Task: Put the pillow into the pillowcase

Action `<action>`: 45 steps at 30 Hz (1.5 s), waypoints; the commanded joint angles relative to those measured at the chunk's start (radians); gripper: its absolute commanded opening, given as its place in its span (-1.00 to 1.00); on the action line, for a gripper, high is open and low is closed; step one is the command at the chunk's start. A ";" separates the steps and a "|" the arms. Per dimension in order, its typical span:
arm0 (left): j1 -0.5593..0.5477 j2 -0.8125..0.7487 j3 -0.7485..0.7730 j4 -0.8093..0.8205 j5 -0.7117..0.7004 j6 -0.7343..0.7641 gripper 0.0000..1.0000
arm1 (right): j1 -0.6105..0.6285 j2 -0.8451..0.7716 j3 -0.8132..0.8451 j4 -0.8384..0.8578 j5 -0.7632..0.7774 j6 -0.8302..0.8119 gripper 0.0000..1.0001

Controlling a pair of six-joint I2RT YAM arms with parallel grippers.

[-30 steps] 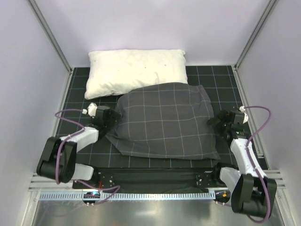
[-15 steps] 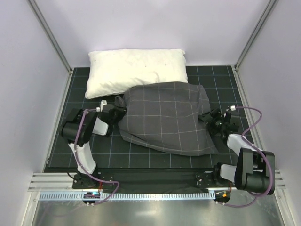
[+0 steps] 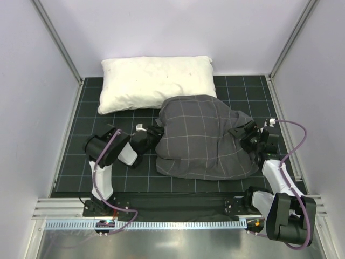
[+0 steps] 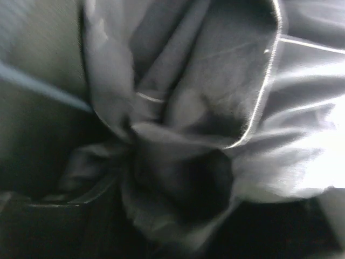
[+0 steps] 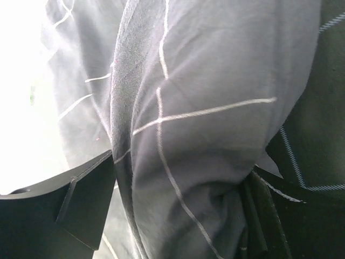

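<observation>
Left gripper (image 3: 152, 132), top view: lies low over the black gridded mat (image 3: 75, 156), its tip pressed into the left edge of the pillowcase (image 3: 202, 140). From this height I cannot tell how its jaws stand.

Right gripper (image 3: 245, 135), same view: tip against the right edge of the pillowcase, opposite the left one.

Pillowcase: dark grey with a thin light grid, lying mid-mat between the two grippers, rumpled and humped. Its far edge is just beside a plain white pillow (image 3: 156, 81) at the back of the mat. That pillow shows in the top view; the case looks empty.

Left wrist view: blurred. Grey fabric is bunched into a knot of folds right in front of the camera. A dark finger (image 4: 48, 221) sits at lower left, touching the cloth. Grip or no grip: cannot tell.

Right wrist view: a thick rounded bulge of gridded fabric fills the gap between the two dark fingers (image 5: 75, 205). Jaws stand wide, closed against both sides of that bulge. A strip of mat shows at the right edge.
</observation>
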 commanded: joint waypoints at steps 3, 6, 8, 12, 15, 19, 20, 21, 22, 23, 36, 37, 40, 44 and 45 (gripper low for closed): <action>-0.112 -0.194 -0.032 0.218 0.232 -0.040 0.65 | 0.045 -0.020 0.017 -0.012 -0.200 0.057 0.68; -0.101 -0.311 -0.087 -0.054 0.187 0.078 0.99 | 0.044 -0.020 0.020 -0.030 -0.183 0.034 0.71; -0.083 -0.470 -0.078 -0.282 0.128 0.228 0.99 | 0.042 -0.024 0.017 -0.041 -0.175 0.026 0.74; -0.078 -0.708 -0.013 -0.842 -0.005 0.437 1.00 | 0.039 -0.035 0.017 -0.047 -0.164 0.021 0.75; -0.081 -0.828 0.116 -1.149 -0.180 0.633 0.99 | 0.039 -0.041 0.017 -0.044 -0.167 0.034 0.75; -0.080 -0.833 0.205 -1.421 -0.279 0.787 0.99 | 0.039 -0.058 0.021 -0.041 -0.167 0.044 0.75; -0.080 -0.811 0.237 -1.449 -0.270 0.809 0.99 | 0.039 -0.061 0.023 -0.043 -0.166 0.046 0.75; -0.080 -0.755 0.253 -1.461 -0.255 0.841 1.00 | 0.039 -0.063 0.023 -0.043 -0.166 0.052 0.75; -0.080 -0.727 0.259 -1.460 -0.191 0.847 0.99 | 0.039 -0.064 0.024 -0.041 -0.167 0.052 0.75; -0.080 -0.680 0.262 -1.434 -0.164 0.847 0.99 | 0.039 -0.066 0.028 -0.041 -0.170 0.054 0.74; -0.086 -0.779 0.181 -1.227 -0.104 0.764 0.83 | 0.197 -0.215 0.348 -0.567 0.459 -0.310 1.00; -0.084 -0.797 0.182 -1.224 -0.096 0.758 0.82 | 0.253 -0.212 0.380 -0.604 0.547 -0.319 0.99; -0.084 -0.822 0.188 -1.204 -0.051 0.737 0.82 | 0.365 -0.180 0.437 -0.659 0.690 -0.354 0.99; -0.101 -0.807 0.219 -1.152 -0.015 0.711 0.84 | 0.476 -0.100 0.482 -0.698 0.774 -0.359 0.99; -0.106 -0.796 0.231 -1.188 -0.018 0.720 0.84 | 0.475 -0.080 0.477 -0.690 0.768 -0.357 0.99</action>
